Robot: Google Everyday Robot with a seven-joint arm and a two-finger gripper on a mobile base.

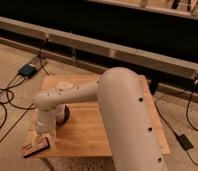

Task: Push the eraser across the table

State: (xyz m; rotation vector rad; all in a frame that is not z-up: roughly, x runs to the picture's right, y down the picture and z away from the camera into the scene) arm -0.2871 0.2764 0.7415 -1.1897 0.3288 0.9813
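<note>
Eraser (35,146) lies at table (87,131) near-left corner, just below gripper (43,132)

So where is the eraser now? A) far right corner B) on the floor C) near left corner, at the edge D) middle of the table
C: in the camera view the eraser lies at the near left corner of the table, by its edge, with the tool close above it.
</note>
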